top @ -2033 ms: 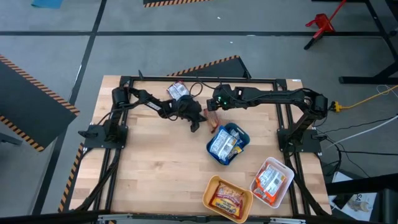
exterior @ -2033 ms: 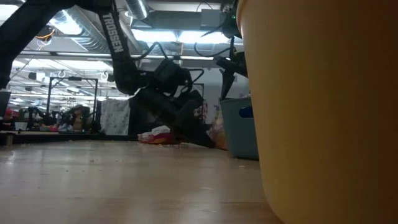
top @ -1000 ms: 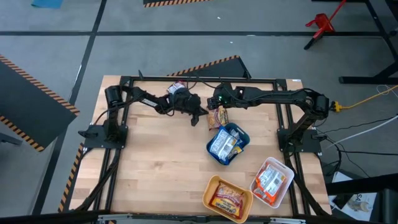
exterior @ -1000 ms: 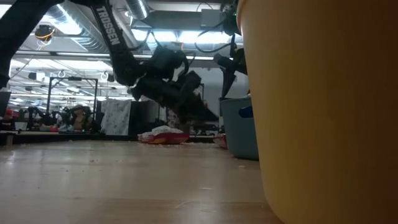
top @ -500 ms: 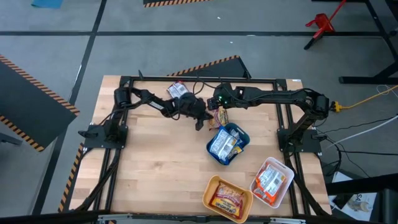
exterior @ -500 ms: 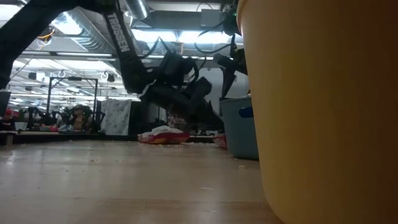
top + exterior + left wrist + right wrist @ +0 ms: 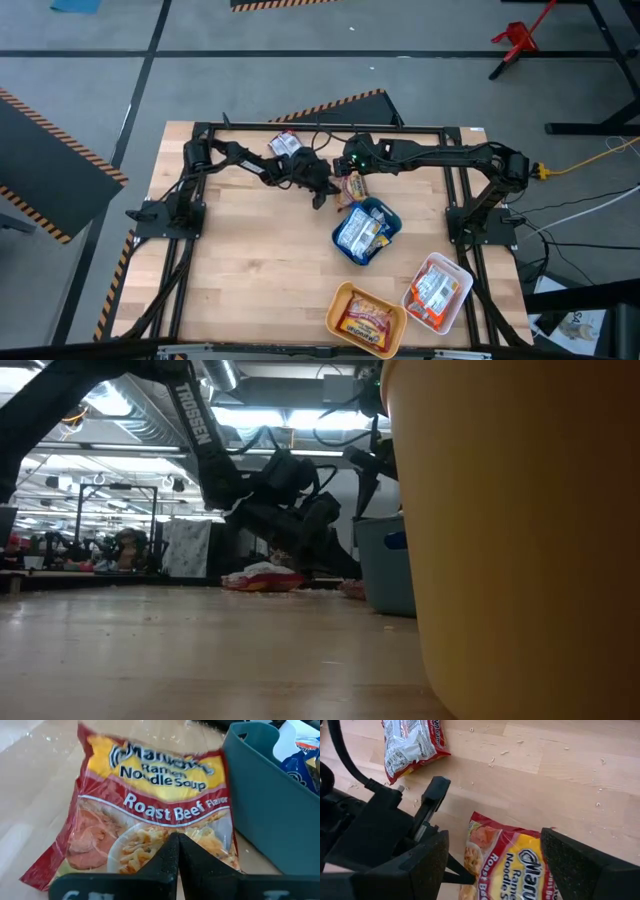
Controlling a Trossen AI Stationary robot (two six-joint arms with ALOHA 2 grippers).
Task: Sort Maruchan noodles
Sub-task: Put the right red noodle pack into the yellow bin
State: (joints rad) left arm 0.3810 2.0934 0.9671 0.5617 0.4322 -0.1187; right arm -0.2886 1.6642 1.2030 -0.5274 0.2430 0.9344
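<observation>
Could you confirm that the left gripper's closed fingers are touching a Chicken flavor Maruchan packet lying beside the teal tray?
Not quite: the left wrist view shows the packet reads Roast Beef Flavor, not Chicken. The left gripper, fingers closed, does meet it beside the teal tray.

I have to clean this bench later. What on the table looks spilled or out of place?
Small pale crumbs lie scattered across the wooden table around the Roast Beef packet and a second packet. Both packets lie loose on the wood, outside the trays.
</observation>
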